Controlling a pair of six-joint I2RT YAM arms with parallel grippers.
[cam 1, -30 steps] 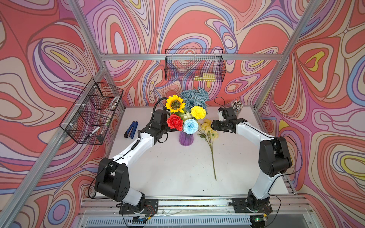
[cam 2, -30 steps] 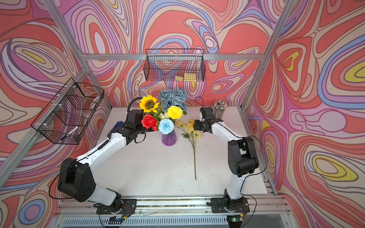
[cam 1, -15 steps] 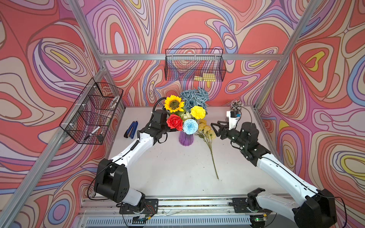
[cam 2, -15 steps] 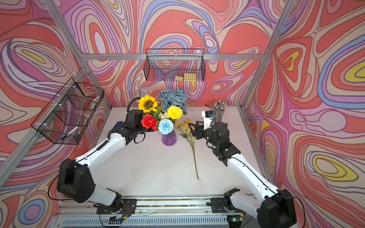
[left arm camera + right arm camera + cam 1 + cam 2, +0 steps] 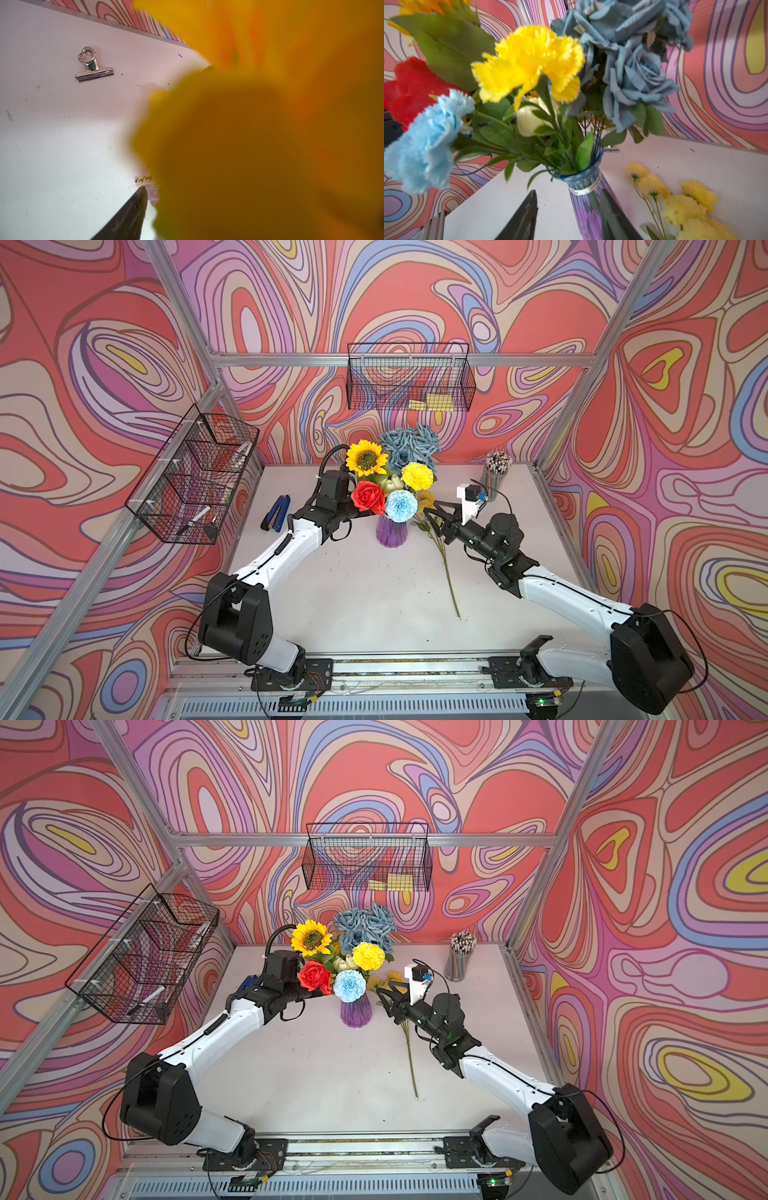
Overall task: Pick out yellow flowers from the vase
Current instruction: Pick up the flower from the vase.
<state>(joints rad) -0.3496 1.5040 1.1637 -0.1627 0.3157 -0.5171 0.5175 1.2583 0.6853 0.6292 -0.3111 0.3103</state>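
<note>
The spray of yellow roses lies flat on the table, stem end nearest and blooms just beside the vase on its right. This item is counted as removed.

The right gripper is positioned above the bloom end of the spray, pointed at the vase and apart from it. Its jaws stand parted and nothing is held between them. In the right wrist view the vase body is seen through the gap.

The vase stands upright at mid-table. The left gripper reaches toward the vase neck from the left, beneath the red rose. Its jaws are hidden by blooms in both top views. The left wrist view is largely blocked by blurred yellow petals, and only 1 finger is shown, close to the ribboned neck. This gripper is parted.

In the vase, 2 yellow blooms are visible: the carnation and, farther back, the sunflower. Both remain to be extracted. Progress is judged at 1 of at least 3. The carnation is judged the likelier next pick, being nearer the right gripper.

The pencil cup stands at the far right edge and is not involved.
</note>
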